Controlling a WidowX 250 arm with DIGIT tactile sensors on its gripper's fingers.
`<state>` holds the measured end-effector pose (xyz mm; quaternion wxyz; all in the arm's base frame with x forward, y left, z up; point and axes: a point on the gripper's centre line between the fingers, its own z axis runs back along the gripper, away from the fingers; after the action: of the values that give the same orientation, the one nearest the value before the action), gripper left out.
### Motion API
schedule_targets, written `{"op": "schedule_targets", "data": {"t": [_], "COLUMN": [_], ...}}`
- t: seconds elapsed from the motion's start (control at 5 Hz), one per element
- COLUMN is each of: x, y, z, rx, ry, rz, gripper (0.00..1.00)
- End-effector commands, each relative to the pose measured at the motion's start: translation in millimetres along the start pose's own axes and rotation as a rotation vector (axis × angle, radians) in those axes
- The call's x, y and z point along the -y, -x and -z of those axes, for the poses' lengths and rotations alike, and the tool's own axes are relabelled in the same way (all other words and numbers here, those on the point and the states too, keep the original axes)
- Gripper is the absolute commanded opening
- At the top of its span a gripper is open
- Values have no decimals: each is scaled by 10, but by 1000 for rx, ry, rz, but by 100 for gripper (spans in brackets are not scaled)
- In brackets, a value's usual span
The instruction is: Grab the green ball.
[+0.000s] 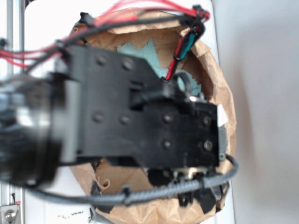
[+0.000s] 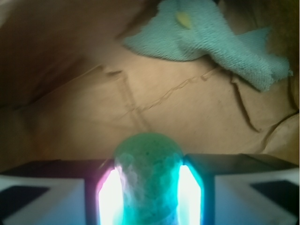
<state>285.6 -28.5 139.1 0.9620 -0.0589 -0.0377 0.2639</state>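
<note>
In the wrist view the green ball (image 2: pixel 149 176) is sitting squarely between the two fingers of the gripper (image 2: pixel 149 197), whose glowing pads (image 2: pixel 110 197) are pressing against its sides, so the gripper has closed on the ball. It is being lifted off the floor of the brown paper bag (image 2: pixel 178 117), with the teal cloth (image 2: pixel 211 40) well ahead. Judging from this, the rest of the lift is what is remaining. The exterior view is hiding the ball behind the arm (image 1: pixel 140 116).
</note>
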Motion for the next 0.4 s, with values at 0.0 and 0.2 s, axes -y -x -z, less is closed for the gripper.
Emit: {"op": "schedule_targets", "data": {"t": [0.0,0.2], "x": [-95,-133], "y": [-124,-167], "z": [-640,-799], "rx": [6,27], "ry": [130,145], "rz": [45,49], "gripper": [0,0]}}
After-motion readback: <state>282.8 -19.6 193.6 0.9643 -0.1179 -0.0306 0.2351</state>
